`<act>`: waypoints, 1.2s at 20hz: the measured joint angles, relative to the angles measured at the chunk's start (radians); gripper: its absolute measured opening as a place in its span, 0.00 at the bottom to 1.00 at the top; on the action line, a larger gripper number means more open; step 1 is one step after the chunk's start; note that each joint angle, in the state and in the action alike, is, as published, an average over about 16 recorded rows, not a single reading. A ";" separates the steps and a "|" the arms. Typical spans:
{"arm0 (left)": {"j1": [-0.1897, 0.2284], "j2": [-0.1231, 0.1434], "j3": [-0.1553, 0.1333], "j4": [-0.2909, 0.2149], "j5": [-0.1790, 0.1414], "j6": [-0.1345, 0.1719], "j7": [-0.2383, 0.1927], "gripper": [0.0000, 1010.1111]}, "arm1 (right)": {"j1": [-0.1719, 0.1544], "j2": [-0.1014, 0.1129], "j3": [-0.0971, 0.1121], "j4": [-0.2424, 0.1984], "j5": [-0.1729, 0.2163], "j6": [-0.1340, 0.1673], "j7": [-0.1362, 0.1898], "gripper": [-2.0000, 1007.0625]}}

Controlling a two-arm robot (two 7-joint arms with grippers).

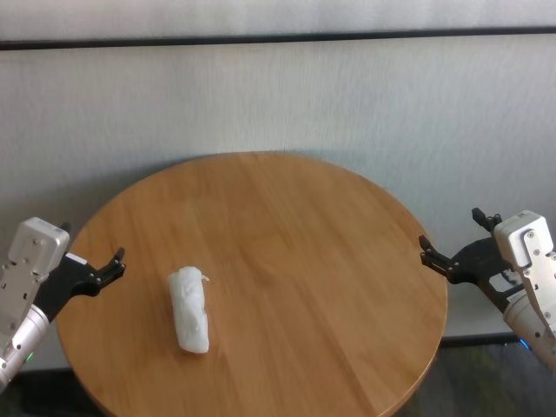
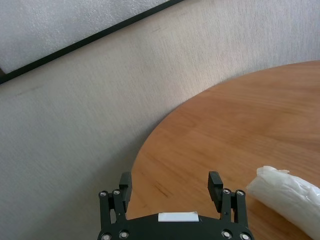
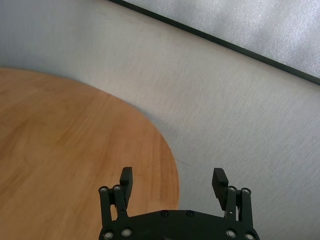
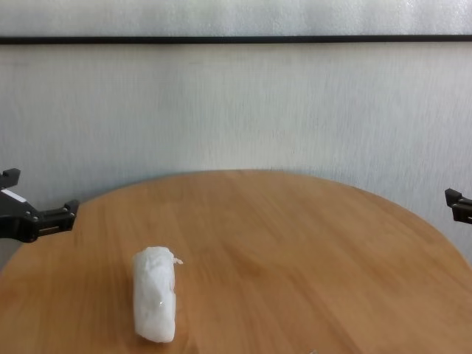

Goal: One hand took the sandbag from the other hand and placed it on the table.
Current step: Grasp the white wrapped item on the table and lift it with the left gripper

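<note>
Both sets of fingers spread, empty. Sandbag (image 1: 189, 310) lies on counter (image 1: 304, 261) just beside my left gripper (image 1: 111, 265); right gripper (image 1: 430, 252) well apart. Careless sweep could nudge it.

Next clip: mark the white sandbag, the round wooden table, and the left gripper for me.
small white lumpy crinkled sandbag (image 1: 189, 309): head view, middle of its wrapping.
large round light-brown wooden table (image 1: 304, 261): head view, bare top right of the sandbag.
black two-finger left gripper (image 2: 170, 183): left wrist view, midway between its open fingertips.
</note>
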 joint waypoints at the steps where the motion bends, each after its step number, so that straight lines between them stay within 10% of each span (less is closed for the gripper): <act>1: 0.004 0.005 -0.002 -0.008 -0.001 0.003 -0.003 0.99 | 0.000 0.000 0.000 0.000 0.000 0.000 0.000 0.99; 10: 0.064 0.072 -0.045 -0.142 -0.084 0.118 -0.083 0.99 | 0.000 0.000 0.000 0.000 0.000 0.000 0.000 0.99; 17: 0.106 0.103 -0.106 -0.276 -0.253 0.347 -0.159 0.99 | 0.000 0.000 0.000 0.000 0.000 0.000 0.000 0.99; 24: 0.100 0.052 -0.143 -0.345 -0.401 0.601 -0.149 0.99 | 0.000 0.000 0.000 0.000 0.000 0.000 0.000 0.99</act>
